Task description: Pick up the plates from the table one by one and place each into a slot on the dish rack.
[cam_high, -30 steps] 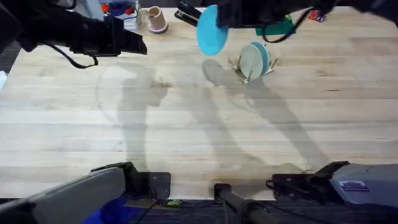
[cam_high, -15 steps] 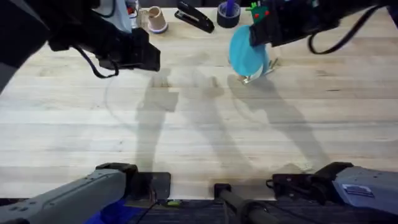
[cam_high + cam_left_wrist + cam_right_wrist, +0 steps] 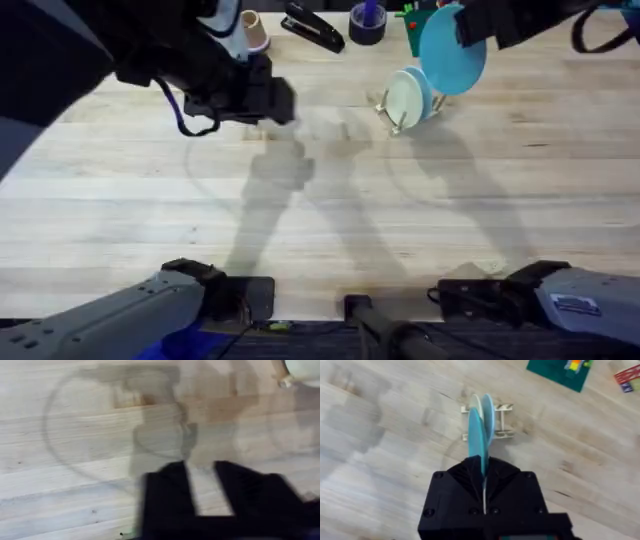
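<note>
- The right hand (image 3: 484, 471) is clamped on a light blue plate (image 3: 452, 49), gripping it by the rim so that it hangs on edge above the far side of the counter (image 3: 320, 200).
- The dish rack (image 3: 405, 100) stands just below and to the left of the held plate in the overhead view; it already carries a cream-white plate (image 3: 404, 97) and a blue one behind it.
- In the right wrist view the held plate runs edge-on, roughly parallel to the racked plates, but is not yet over the rack (image 3: 485, 422), so the slotting move looks to be a sideways shift as well as a descent.
- The left hand (image 3: 201, 487) hovers over bare counter with its fingers apart and nothing between them, well apart from the rack; the right arm is clearly nearer.
</note>
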Controlling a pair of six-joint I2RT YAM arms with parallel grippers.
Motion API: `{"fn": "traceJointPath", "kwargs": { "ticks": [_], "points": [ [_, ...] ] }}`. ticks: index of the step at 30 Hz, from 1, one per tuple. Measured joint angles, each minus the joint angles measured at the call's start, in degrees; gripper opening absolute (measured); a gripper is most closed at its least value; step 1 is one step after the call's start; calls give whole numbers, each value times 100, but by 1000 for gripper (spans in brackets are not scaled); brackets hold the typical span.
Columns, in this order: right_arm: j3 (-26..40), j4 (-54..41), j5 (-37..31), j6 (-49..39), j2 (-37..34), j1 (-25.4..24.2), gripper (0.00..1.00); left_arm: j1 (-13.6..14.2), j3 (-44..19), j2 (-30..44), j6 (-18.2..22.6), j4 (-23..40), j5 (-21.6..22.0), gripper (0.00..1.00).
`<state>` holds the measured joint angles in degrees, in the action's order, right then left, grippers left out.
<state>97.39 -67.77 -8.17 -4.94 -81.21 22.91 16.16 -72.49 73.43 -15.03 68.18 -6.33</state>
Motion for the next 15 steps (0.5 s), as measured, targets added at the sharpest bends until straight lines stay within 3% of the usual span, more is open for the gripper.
{"fn": "traceJointPath", "kwargs": {
  "ticks": [3,4,15],
  "points": [
    [97,0,-94,-177,0,-29,29,70,-2,0,-1,6,6,892],
    [125,2,-130,-239,0,-45,29,70,-2,0,-29,20,14,968],
    [194,7,-562,-687,0,-396,29,70,-2,0,-39,125,16,996]
  ]
}}
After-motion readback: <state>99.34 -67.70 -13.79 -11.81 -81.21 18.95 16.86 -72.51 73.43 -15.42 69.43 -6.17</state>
